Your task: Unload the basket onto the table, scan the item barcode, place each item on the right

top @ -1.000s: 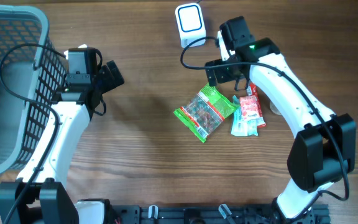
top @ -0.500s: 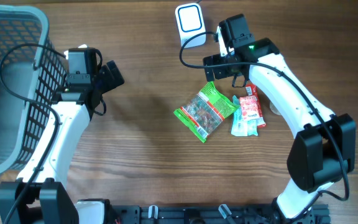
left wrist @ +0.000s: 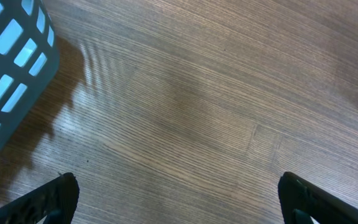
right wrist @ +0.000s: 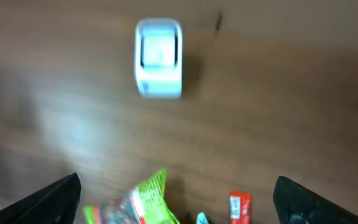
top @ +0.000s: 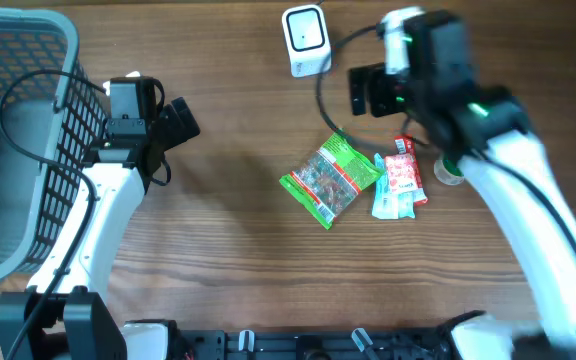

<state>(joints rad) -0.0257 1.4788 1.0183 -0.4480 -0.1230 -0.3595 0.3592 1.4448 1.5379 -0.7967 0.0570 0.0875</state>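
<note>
The brown wood-grain table [top: 228, 270] carries everything. At the robot's left edge stands the grey plastic lattice basket [top: 8, 120], and the left gripper [top: 180, 120] hangs just beside it over bare wood, fingers spread wide and grasping nothing, as the left wrist view confirms [left wrist: 179, 196]. The right gripper [top: 368, 92] hovers near the far side of the table, between the scanner and the packets, likewise spread apart and empty [right wrist: 179, 196]; its wrist picture is blurred.

The likeliest item to scan, the green crinkled foil snack packet [top: 330, 180], lies flat mid-table. Just to its right lie a red-and-white sachet [top: 404, 178] and a teal-and-white sachet [top: 386, 200], these two touching. The small white box-shaped barcode scanner [top: 305, 40] stands at the far edge, well apart from the basket.

A barcode shows on the red-and-white sachet, but the green packet's may face down and need turning toward the scanner. A flat foil packet gives fingers little to pinch and could slide. The sachets lie close enough that a wide grasp might catch two. A dark cable [top: 320, 95] loops beside the right gripper and might snag
</note>
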